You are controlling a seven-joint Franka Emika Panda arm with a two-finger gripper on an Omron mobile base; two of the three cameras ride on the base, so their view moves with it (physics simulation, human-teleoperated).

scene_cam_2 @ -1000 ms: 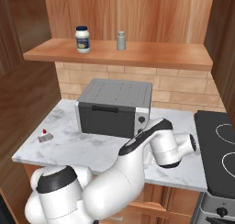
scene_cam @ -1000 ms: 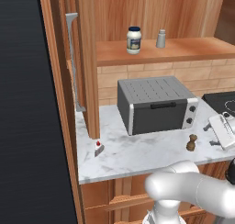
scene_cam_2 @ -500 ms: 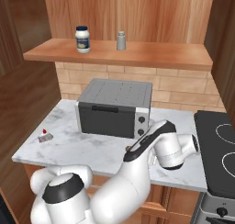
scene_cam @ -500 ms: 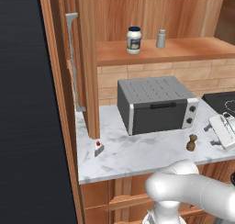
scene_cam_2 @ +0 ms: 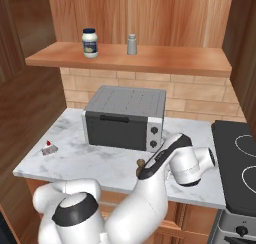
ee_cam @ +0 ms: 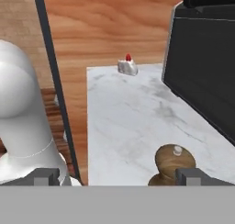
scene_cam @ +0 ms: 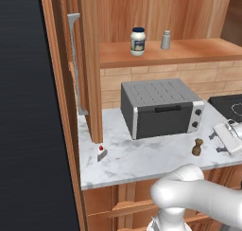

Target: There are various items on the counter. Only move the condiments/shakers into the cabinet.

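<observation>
From the left base view, the jar [scene_cam: 137,41] with its blue lid and the grey shaker [scene_cam: 166,39] stand upright and a little apart on the cabinet shelf [scene_cam: 189,52], a warm plank of wood with a panelled back; below it the toaster oven [scene_cam: 160,107] sits on the marbled counter [scene_cam: 142,159], a dark boxy thing with a ribbed top; the pepper mill [scene_cam: 197,147] stands upright on the stone just in front of the oven's right corner, small, turned and dark brown; the gripper [scene_cam: 229,138] is close to the mill's right, low over the counter; the tiny red-topped wedge [scene_cam: 101,152] lies well apart at the counter's left end.

From the right base view, the jar [scene_cam_2: 90,43] and shaker [scene_cam_2: 132,44] again rest on the shelf [scene_cam_2: 165,63]; the pepper mill [scene_cam_2: 141,164] peeps out beside the arm, near the counter's [scene_cam_2: 90,163] front edge, below the oven's [scene_cam_2: 125,118] knobs; the wedge [scene_cam_2: 48,148] is far left.

In the hand view, the pepper mill [ee_cam: 174,165] stands low and to the right, its rounded wooden head and pale knob just beside the right fingertip [ee_cam: 193,176], not centred between the two; the jaws are spread fully wide and empty; the mill's long axis is vertical, so I judge the hand must shift towards it to straddle it; the wedge [ee_cam: 128,66] lies beyond on the smooth veined counter [ee_cam: 128,122], the oven [ee_cam: 204,71] a glossy black wall alongside.
</observation>
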